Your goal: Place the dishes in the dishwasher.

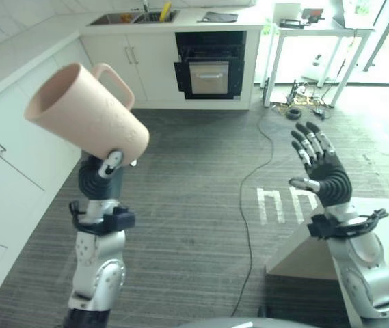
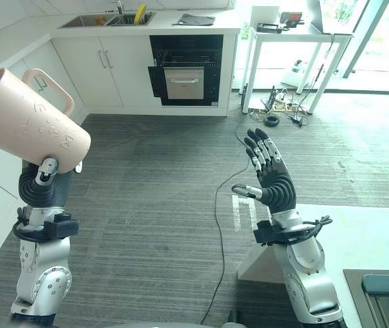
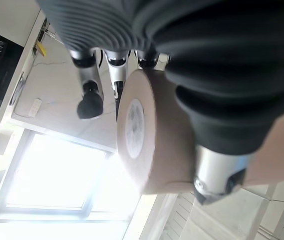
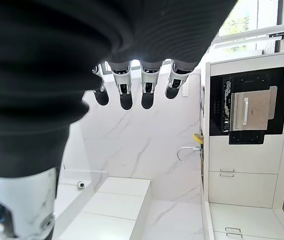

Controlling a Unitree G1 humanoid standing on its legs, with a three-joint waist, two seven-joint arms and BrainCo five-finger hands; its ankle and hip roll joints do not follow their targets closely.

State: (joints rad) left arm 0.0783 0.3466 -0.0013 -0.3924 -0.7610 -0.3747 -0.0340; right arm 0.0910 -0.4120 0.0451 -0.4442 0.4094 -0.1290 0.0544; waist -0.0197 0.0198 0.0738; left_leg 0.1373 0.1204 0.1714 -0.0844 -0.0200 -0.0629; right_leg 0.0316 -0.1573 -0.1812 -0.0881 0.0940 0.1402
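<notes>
Standing on grey plank floor (image 1: 194, 205), white cabinets (image 1: 132, 65) behind.

no readable text, labels or numbers

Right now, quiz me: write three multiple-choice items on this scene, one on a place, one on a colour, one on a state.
1. Where is the mug?
A. In the left hand, raised above the floor
B. On the counter by the sink
C. On the white table

2. What colour is the mug?
A. Dark blue
B. Pale pink
C. Green

3. How is the right hand?
A. Curled round a plate
B. Shut into a fist
C. Open, holding nothing

Key:
1 A: the mug sits tilted in the left hand, whose fingers curl round it.
2 B: its wall and handle are pale pink.
3 C: the right hand is raised with straight, spread fingers and nothing in it.
</notes>
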